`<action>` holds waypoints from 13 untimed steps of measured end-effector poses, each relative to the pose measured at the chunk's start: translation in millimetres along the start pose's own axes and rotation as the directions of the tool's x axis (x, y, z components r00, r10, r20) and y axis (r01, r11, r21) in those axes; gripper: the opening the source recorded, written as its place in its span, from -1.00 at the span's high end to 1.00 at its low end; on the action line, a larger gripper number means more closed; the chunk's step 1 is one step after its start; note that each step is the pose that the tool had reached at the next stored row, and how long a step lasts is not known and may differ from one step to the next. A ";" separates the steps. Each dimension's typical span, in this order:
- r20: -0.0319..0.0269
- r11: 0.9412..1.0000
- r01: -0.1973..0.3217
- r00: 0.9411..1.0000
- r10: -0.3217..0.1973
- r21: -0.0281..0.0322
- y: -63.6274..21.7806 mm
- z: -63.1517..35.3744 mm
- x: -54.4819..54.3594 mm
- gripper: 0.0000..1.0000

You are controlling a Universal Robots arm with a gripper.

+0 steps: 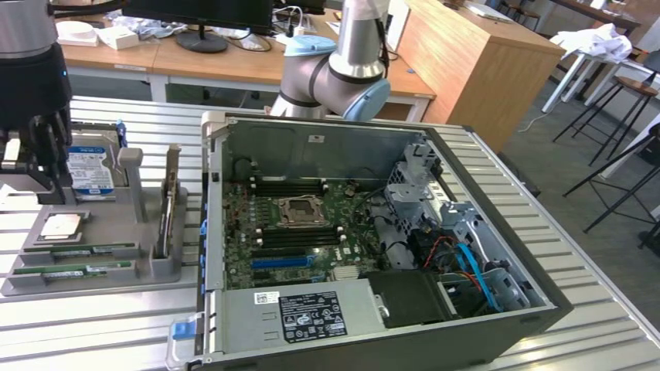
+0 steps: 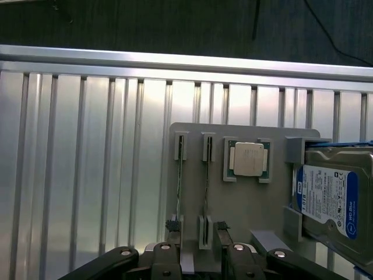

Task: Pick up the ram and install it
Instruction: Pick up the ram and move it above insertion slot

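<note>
Gripper open above the parts tray, ram unlifted

On the ribbed metal table [image 1: 608, 332] we see the open computer case [image 1: 299, 147]. On the exterior view's left sits the grey tray [image 2: 250, 204]. Over it hangs our gripper [image 2: 198, 233], fingers spread wide and empty. The ram [image 2: 206, 186] lies slotted in the tray, beside a second stick [image 2: 179, 186].

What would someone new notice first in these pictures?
The open computer case, motherboard exposed, fills the middle of the exterior view. At that view's left a grey tray holds the ram, a processor and a hard drive, with the open gripper above it.
</note>
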State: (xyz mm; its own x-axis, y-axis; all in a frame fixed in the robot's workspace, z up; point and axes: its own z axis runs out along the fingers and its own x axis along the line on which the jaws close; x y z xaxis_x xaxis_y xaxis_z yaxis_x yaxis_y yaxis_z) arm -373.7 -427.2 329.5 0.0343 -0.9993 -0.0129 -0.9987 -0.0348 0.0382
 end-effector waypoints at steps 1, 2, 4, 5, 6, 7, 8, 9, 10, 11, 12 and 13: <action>0.000 1.000 0.000 1.000 0.000 0.000 0.0 1.1 0.0 0.29; 0.000 1.000 0.000 1.000 0.000 0.000 -0.1 2.3 0.0 0.29; 0.000 1.000 0.000 1.000 0.000 0.000 -0.2 4.5 0.1 0.29; 0.000 1.000 0.000 1.000 0.000 0.000 -0.2 5.6 0.1 0.29; 0.000 1.000 0.000 1.000 0.000 0.000 -0.2 6.6 0.1 0.29; 0.000 1.000 0.000 1.000 0.000 0.000 -0.3 7.7 0.1 0.29; 0.000 1.000 0.000 1.000 0.000 0.000 -0.3 8.7 0.1 0.29; 0.000 1.000 0.000 1.000 0.000 0.000 -0.4 10.0 0.1 0.29; 0.000 1.000 0.000 1.000 0.000 0.000 -0.4 11.0 0.1 0.29; 0.000 1.000 0.000 1.000 0.000 0.000 -0.6 17.1 0.2 0.29; 0.000 1.000 0.000 1.000 0.000 0.000 -0.8 20.5 0.3 0.29; 0.000 1.000 0.000 1.000 0.000 0.000 -0.9 25.3 0.3 0.29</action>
State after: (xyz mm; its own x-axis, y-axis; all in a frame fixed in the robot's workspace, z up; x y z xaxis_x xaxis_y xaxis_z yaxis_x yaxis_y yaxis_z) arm -373.7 -427.2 304.1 0.0343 -0.9993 -0.0129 -0.9987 -0.0347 0.0382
